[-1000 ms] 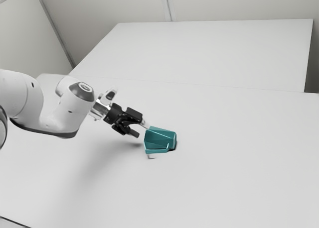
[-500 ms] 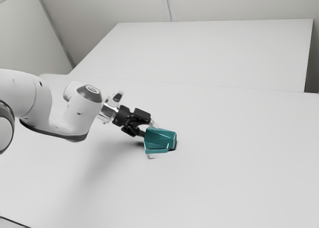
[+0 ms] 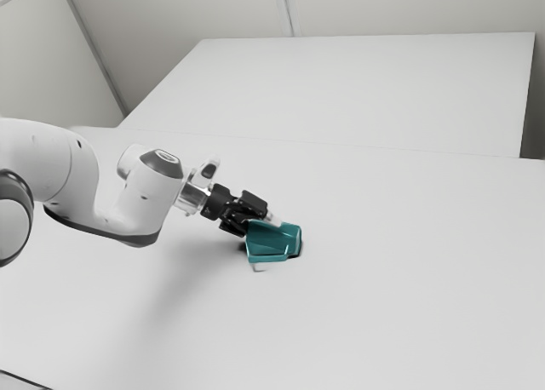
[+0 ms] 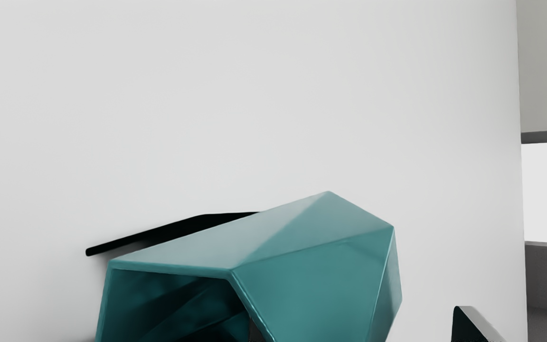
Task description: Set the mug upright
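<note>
The teal faceted mug [image 3: 274, 241] lies on its side on the table, its base end toward the exterior view's right. My gripper [image 3: 261, 225] is at the mug's mouth end, overlapping it. In the wrist view, the mug [image 4: 311, 275] shows its open mouth and dark inside. My gripper [image 4: 364, 328] stands open across the mug's wall: one fingertip [image 4: 255, 331] is at the mouth, partly hidden by the rim, and the other [image 4: 474, 327] is outside, apart from the wall.
The white table [image 3: 383, 296] extends around the mug, with another white surface [image 3: 366, 92] behind it. In the wrist view, a dark flat shape [image 4: 174, 232] lies beside the mug; I cannot tell whether it is shadow.
My gripper has advanced toward the exterior view's right and slightly down, from short of the mug to its mouth end. The mug has stayed in place.
</note>
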Controlling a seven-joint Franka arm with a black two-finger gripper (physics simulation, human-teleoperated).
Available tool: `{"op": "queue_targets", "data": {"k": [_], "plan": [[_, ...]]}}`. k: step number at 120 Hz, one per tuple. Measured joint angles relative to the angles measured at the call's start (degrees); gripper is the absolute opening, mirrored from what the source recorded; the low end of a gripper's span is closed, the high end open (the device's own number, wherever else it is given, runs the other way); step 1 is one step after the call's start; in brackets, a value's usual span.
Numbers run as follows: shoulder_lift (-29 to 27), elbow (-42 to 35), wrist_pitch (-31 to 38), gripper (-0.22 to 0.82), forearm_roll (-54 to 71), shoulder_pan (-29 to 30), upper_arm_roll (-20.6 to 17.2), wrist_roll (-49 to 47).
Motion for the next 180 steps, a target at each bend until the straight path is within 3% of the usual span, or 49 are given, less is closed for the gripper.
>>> {"op": "queue_targets", "data": {"k": [37,72,108,143,180], "plan": [[0.0,0.45,0.7,0.06,-0.06,0.0,-0.2,0.5],[-0.28,3.56,0.63,-0.11,2.28,0.0,-0.2,0.63],[-1.04,8.57,-1.39,-0.16,11.79,0.01,-0.01,-0.33],[-1.74,15.53,-7.76,-0.17,30.22,0.06,1.29,-5.38],[-2.85,16.25,-13.1,-0.17,45.87,0.02,1.93,-13.83]]}}
